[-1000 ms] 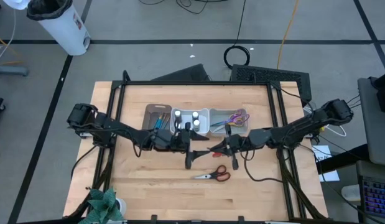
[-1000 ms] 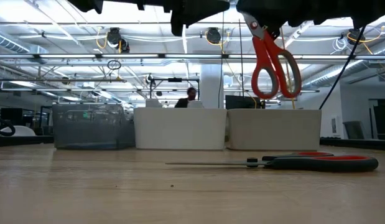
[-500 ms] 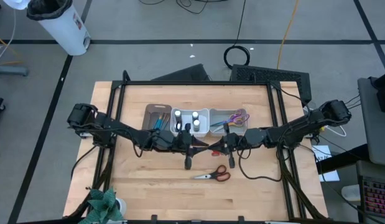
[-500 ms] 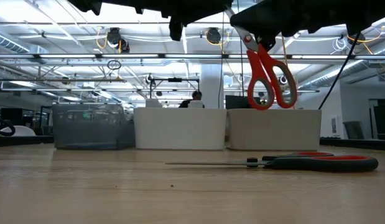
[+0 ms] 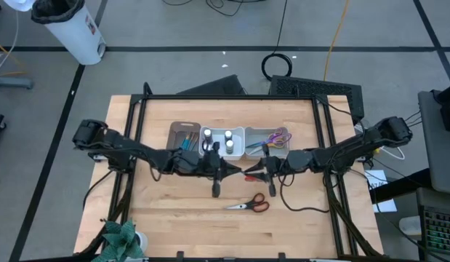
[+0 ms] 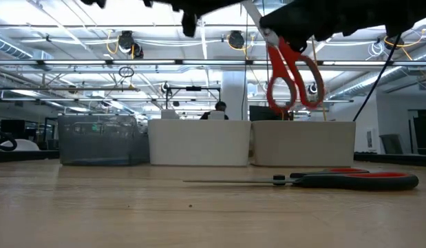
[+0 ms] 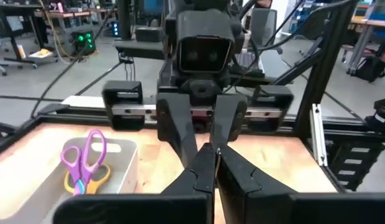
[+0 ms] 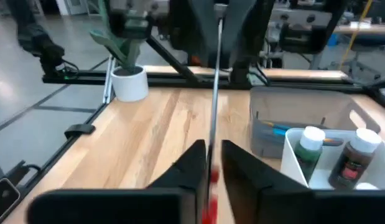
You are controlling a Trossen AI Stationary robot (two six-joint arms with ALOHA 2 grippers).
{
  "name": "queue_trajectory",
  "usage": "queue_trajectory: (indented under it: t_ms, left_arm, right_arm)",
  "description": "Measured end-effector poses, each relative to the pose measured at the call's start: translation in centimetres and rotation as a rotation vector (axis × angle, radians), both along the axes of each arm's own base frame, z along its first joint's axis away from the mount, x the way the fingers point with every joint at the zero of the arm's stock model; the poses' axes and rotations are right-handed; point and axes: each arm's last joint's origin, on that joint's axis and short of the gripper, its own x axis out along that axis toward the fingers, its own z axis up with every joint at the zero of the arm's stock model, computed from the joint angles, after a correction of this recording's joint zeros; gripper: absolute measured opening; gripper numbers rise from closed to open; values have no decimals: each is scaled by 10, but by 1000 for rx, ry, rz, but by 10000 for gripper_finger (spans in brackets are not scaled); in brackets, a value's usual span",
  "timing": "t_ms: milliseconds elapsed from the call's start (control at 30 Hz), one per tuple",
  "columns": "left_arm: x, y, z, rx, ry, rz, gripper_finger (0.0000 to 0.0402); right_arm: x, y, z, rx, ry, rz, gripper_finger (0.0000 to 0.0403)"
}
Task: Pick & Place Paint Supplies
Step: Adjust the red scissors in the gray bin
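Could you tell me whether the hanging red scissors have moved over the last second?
Yes. In the low view, the red scissors have drifted leftward relative to the white bin behind them.

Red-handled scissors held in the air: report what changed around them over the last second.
The left claw, open a second ago, has closed on the blade tip of the red-handled metal scissors, with the right claw at their handle end. Both arms and the scissors drifted slightly toward the left arm's side. The second red-and-black scissors on the wooden table and the three rectangular bins stayed put.
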Motion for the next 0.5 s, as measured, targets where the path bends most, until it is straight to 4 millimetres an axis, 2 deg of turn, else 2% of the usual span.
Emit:
queue_trajectory:
  t_ms: [133, 300, 433, 500]
  left_arm:
    - [-17, -4, 20, 20, 1, 30, 3]
    - [-38, -10, 49, 108, -89, 79, 2]
    - [-51, -12, 71, 157, -204, 111, 2]
    - [-54, -11, 78, 169, -262, 122, 2]
  right_arm:
    - [-11, -3, 8, -49, 19, 6, 108]
    - [-24, -6, 10, -71, 95, 4, 182]
    - [-26, -9, 3, -55, 171, -70, 214]
    - [-25, -9, 0, -34, 136, -89, 223]
